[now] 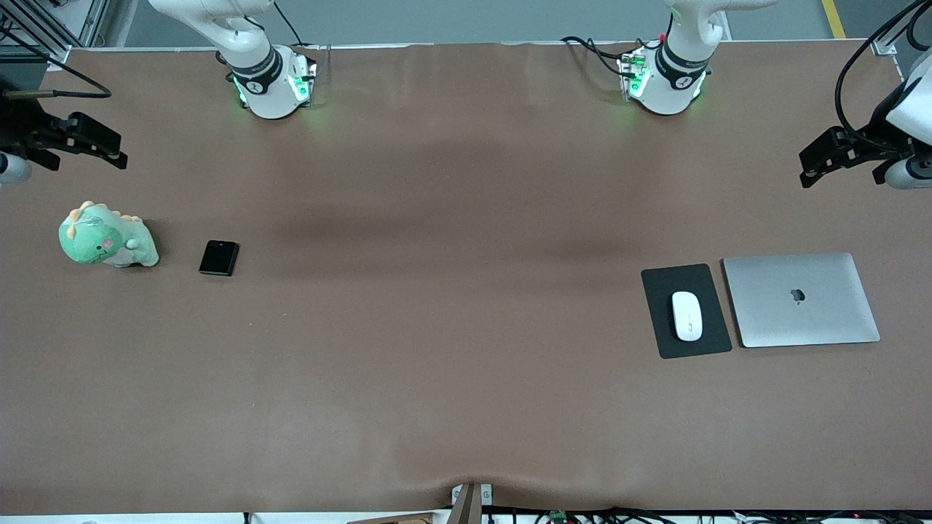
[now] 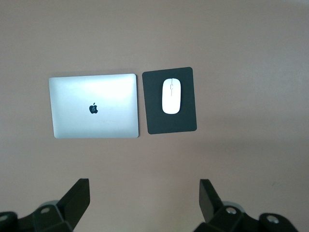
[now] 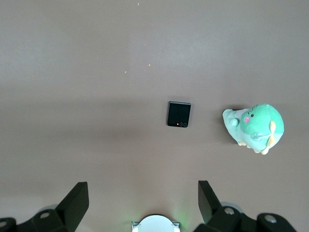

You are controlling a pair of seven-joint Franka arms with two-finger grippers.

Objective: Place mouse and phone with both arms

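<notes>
The white oval mouse (image 1: 686, 315) lies on a dark-grey pad (image 1: 659, 291) toward the left arm's end of the table. It also shows in the left wrist view (image 2: 170, 95). The small black phone (image 1: 219, 257) lies flat on the bare table toward the right arm's end and shows in the right wrist view (image 3: 179, 114). My left gripper (image 1: 819, 161) hangs open and empty, high over its end of the table (image 2: 144, 193). My right gripper (image 1: 102, 145) hangs open and empty, high over its own end (image 3: 143, 193).
A closed silver laptop (image 1: 801, 298) lies beside the pad, toward the left arm's end of the table (image 2: 94, 106). A green plush dinosaur (image 1: 108, 236) sits beside the phone, toward the right arm's end of the table (image 3: 254, 127). The brown table mat (image 1: 451, 327) is bare in the middle.
</notes>
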